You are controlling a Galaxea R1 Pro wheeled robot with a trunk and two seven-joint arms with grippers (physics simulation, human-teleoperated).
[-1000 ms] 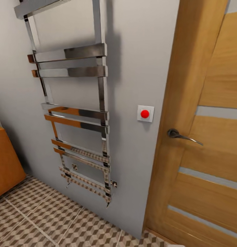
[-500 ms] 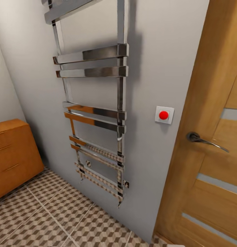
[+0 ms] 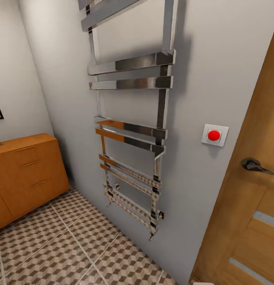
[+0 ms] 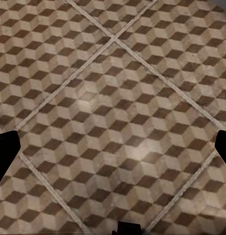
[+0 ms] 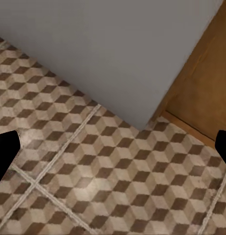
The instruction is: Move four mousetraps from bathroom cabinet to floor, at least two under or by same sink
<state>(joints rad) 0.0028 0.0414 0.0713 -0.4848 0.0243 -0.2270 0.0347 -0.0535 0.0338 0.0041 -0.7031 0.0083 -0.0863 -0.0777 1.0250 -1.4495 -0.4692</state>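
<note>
Closest to you, both arms hung low over the bathroom floor. The left end effector had its dark fingertips at opposite edges of its wrist view, spread wide with nothing between them but cube-patterned tile. The right end effector was spread the same way and empty, over tile just beside the foot of the grey wall and the wooden door frame. Farther out in the head view, the chrome towel rail was fixed to that wall, with a red button switch beside it and the door with its lever handle at the right edge. Farthest, in the left corner, stood the cabinet, its drawers looking shut. You could not make out any mousetraps, so I judge they were inside it and the fetching had not begun. The risk from there lay in the approach: the right arm was close to the wall and door frame, so a turn of the base could clip either one, or catch the rail's jutting bars. Driving up too tight to the cabinet could also leave no room to draw out a drawer.
</note>
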